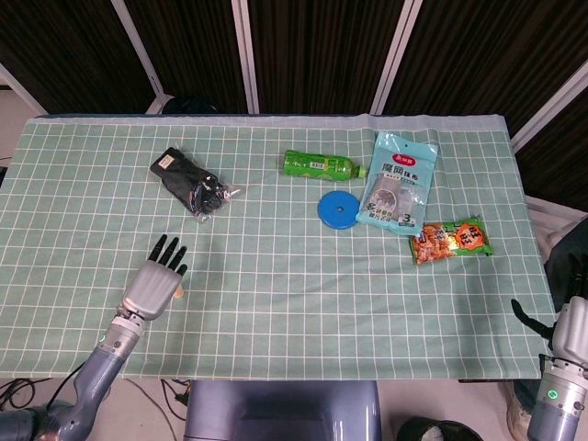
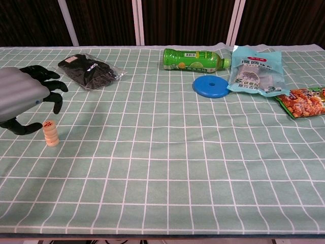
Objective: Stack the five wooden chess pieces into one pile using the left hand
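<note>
Head view: high above the near table edge, looking steeply down, whole green checked cloth (image 1: 303,239) in frame | Chest view: low, near the front edge, looking across the cloth to dark back panels | Shared: green bottle (image 1: 319,165), blue disc (image 2: 210,86), left hand (image 2: 23,96)

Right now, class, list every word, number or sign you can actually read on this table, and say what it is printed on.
"3": on the light blue packet, near its lower edge.
Red mark on the top piece of the chess piece stack: too small to read.
Green bottle label: print blurred, unreadable.
Orange snack bag: lettering blurred.
Black packet: white label, unreadable.
Blue disc: no text visible.
</note>
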